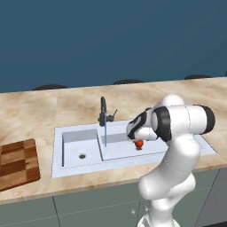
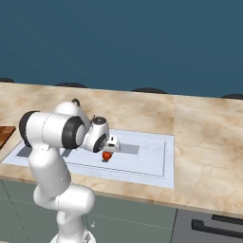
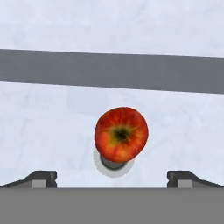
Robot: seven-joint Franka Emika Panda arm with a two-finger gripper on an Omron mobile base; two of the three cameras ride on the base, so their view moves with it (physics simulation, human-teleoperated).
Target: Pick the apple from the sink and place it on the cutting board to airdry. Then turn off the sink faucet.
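Note:
The small red apple (image 3: pixel 121 134) lies on the floor of the larger basin of the pale sink (image 1: pixel 56 153), right over the dark drain (image 3: pixel 113 165). My gripper (image 3: pixel 112 177) hangs directly above it, open, its two fingertips (image 3: pixel 43 178) standing wide on either side and nothing between them. From the base, the apple (image 1: pixel 139 143) (image 2: pixel 107 155) peeks out just under my hand (image 2: pixel 110 143). The black faucet (image 1: pixel 103 111) stands behind the basins with a thin blue stream of water (image 1: pixel 105 133) running from its spout. At the far left of the counter rests the checkered cutting board (image 1: pixel 15 163) (image 2: pixel 4 133).
The faucet's thin lever (image 1: pixel 114 114) sticks out to its right. The smaller basin (image 1: pixel 80 148) with its own drain is left of the stream. Marble counter (image 2: pixel 204 137) runs around the sink, with a dark blue wall behind.

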